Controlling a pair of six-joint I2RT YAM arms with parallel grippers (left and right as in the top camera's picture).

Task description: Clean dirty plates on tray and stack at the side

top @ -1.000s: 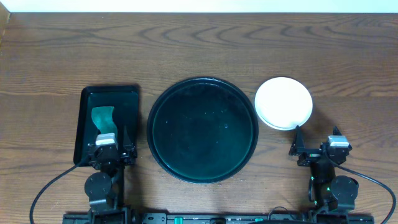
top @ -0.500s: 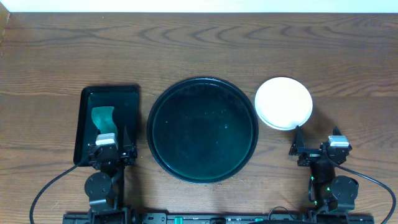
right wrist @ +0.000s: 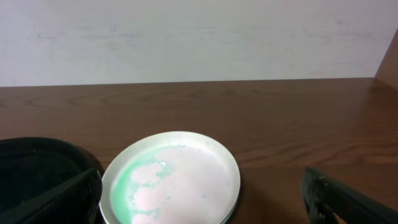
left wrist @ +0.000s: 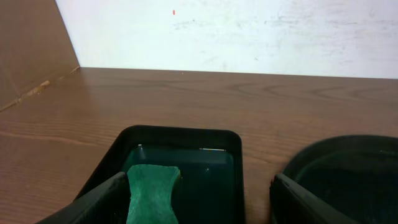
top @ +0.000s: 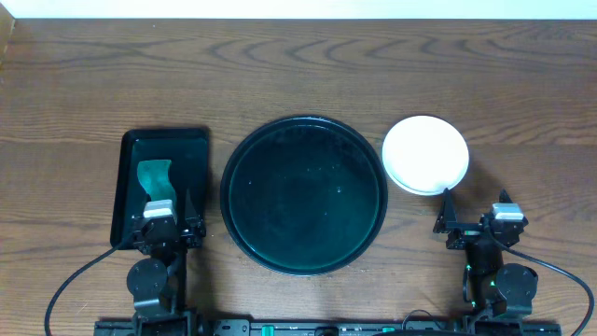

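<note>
Green cloth (top: 154, 177) lies crumpled in the small rectangular tray (top: 131, 187) at the far left of the bench (top: 298, 65). The left tool (left wrist: 198, 180) hangs well above that tray's near end, jaws spread wide with nothing between them. Next along, the tray (top: 303, 121), big, round and black, has no plate on it. Just beside its right rim, on the bare wood, at least one plate sits, and the right tool (right wrist: 200, 174) hangs just short of it, jaws likewise wide apart and empty. How many are there, and so whether they make a stack, I cannot tell; also in doubt is the cleaning. From overhead the plate reads as plain white, yet the right wrist camera, looking in low, shows a pale green smear across its left half. If that smear counts as dirt, the next move calls for the left tool to close on the cloth and carry it across to the plate. The left wrist view shows no plates at all.
</note>
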